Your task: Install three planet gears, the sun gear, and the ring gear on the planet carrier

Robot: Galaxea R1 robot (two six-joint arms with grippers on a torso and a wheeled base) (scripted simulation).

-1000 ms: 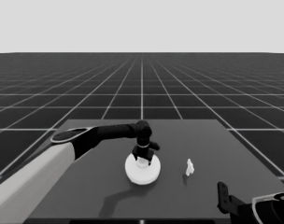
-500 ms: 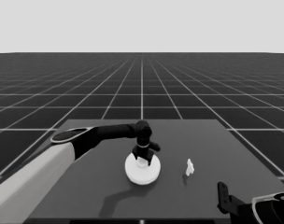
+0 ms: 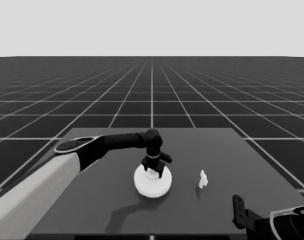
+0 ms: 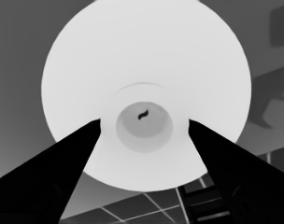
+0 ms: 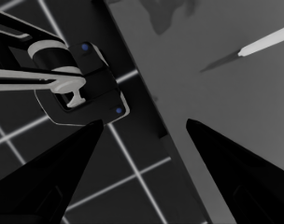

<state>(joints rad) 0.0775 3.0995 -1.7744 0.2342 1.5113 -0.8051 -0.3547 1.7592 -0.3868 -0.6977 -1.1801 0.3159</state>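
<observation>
The larger round part (image 3: 152,183), white and thick, lies near the table's middle. In the left wrist view this larger round part (image 4: 146,60) fills most of the picture, with its raised hub and small hole (image 4: 144,122) in the centre. My left gripper (image 3: 153,171) hangs straight over that hub, open, one finger (image 4: 62,163) on each side of it and apart from it. The smaller round part and the gears are hidden from every view. My right gripper (image 3: 238,212) is parked at the table's near right corner, open and holding nothing.
A thin white piece (image 3: 203,179) stands on the table to the right of the larger round part; it also shows in the right wrist view as a thin white piece (image 5: 266,42). Dark machinery with blue lights (image 5: 86,88) sits past the table's edge.
</observation>
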